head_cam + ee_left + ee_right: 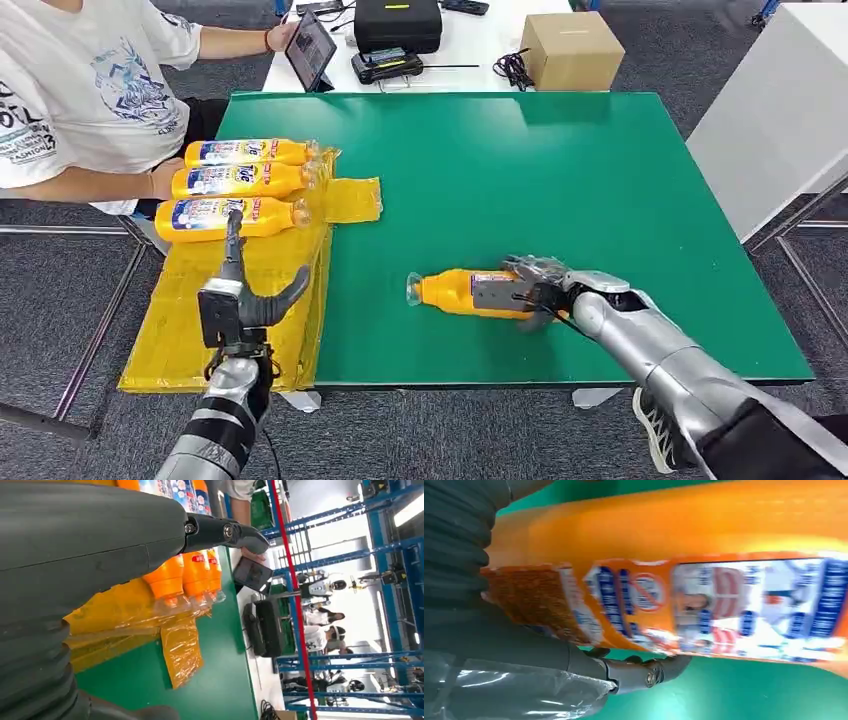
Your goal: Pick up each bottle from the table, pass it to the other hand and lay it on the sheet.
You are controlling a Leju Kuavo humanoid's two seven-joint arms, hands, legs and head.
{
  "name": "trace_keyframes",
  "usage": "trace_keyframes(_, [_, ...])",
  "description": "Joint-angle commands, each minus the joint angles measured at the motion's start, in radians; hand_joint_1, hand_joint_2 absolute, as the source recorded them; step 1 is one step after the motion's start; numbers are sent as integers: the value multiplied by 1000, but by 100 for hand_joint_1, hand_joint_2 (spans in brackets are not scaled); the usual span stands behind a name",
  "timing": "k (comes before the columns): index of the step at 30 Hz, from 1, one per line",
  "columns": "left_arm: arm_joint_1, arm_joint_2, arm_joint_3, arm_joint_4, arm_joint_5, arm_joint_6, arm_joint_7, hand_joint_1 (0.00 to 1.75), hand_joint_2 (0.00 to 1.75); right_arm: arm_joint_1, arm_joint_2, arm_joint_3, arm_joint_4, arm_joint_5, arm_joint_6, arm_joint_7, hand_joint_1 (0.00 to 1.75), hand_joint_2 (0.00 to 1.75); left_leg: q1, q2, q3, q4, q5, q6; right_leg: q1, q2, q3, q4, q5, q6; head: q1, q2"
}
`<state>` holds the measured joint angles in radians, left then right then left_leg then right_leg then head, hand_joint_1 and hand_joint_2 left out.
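Bottle label print blurred, a red prohibition sign on it, nothing else legible

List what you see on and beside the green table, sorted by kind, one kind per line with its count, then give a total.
Bottles: 4, three on the sheet, one by the right hand
Yellow sheet: 1
Cardboard box: 1
Tablet: 1
Total: 7

Three orange bottles lie side by side on the yellow sheet at the table's left edge; a fourth bottle lies near the front edge.
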<state>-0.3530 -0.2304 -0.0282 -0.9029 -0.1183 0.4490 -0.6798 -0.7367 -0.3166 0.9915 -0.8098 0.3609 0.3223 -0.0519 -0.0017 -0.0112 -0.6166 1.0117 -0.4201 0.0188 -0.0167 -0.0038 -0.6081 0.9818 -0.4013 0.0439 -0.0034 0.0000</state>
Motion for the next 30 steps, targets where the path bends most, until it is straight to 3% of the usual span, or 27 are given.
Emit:
trace_keyframes(1, [-57, -3, 2, 110, 4, -13, -18, 0, 175, -21, 123, 103, 199, 40, -57, -4, 0, 175, 1, 1, 4, -1, -1, -1, 1, 1, 4, -2, 0, -2, 0, 0])
trace_keyframes(6, [-58, -4, 6, 111, -3, -14, -18, 0, 175, -8, 152, 97, 238, 64, -85, -6, 0, 175, 1, 0, 5, -1, -1, -1, 1, 0, 5, -2, -1, -1, 0, 0])
trace_keyframes(7, [-58, -5, 7, 111, -2, -14, -18, 0, 175, -5, 152, 93, 239, 64, -89, -7, 5, 175, 2, 1, 7, -1, -2, -1, 2, 0, 7, -2, -1, -2, 0, 0])
trace_keyframes(8, [-56, -5, 8, 113, -1, -18, -18, 0, 175, 1, 155, 90, 241, 68, -98, -5, 21, 175, 1, 0, 5, -1, -1, -1, 1, 0, 5, -2, -1, -2, 0, 0])
trace_keyframes(10, [-55, -5, 8, 112, -2, -19, -18, 0, 175, 3, 156, 88, 242, 72, -103, -3, 30, 175, 2, 0, 7, -1, -2, -1, 2, 0, 8, -2, -1, -2, 0, 0])
trace_keyframes(11, [-54, -4, 9, 112, -5, -19, -18, 0, 175, 6, 158, 85, 243, 80, -110, -3, 134, 175, 1, 0, 7, -1, -1, -1, 2, 0, 7, -2, -1, -2, 0, 0])
trace_keyframes(13, [-51, -5, 9, 109, -6, -24, -18, 0, 175, 21, 162, 65, 235, 81, -132, -9, 175, 175, 2, 1, 8, -1, -1, -1, 2, 0, 8, -2, -1, -2, 0, 0])
trace_keyframes(21, [-29, -1, 23, 70, -16, -44, -8, 0, 175, 122, 150, -99, 92, 80, -255, -39, 175, 175, 2, 2, 11, -1, -1, -1, 2, 0, 11, -3, 0, -2, 0, 0])
trace_keyframes(24, [0, -1, 39, 32, -19, -50, 3, 0, 175, 271, 167, -306, -111, 71, -409, -84, 175, 175, 2, 1, 13, -2, -1, -1, 2, 0, 13, -3, 0, -2, 0, 0])
trace_keyframes(26, [37, -2, 56, -21, -17, -66, 22, 0, 175, 417, 232, -487, -337, 119, -516, -121, 175, 175, 2, 2, 15, -2, -2, -1, 3, 0, 15, -4, -1, -2, 0, 0])
trace_keyframes(30, [45, -3, 58, -35, -22, -71, 30, 0, 175, 446, 241, -514, -404, 154, -483, -85, 175, 175, 2, 4, 11, -1, -3, -1, 3, 2, 11, 0, -1, -2, 1, 0])
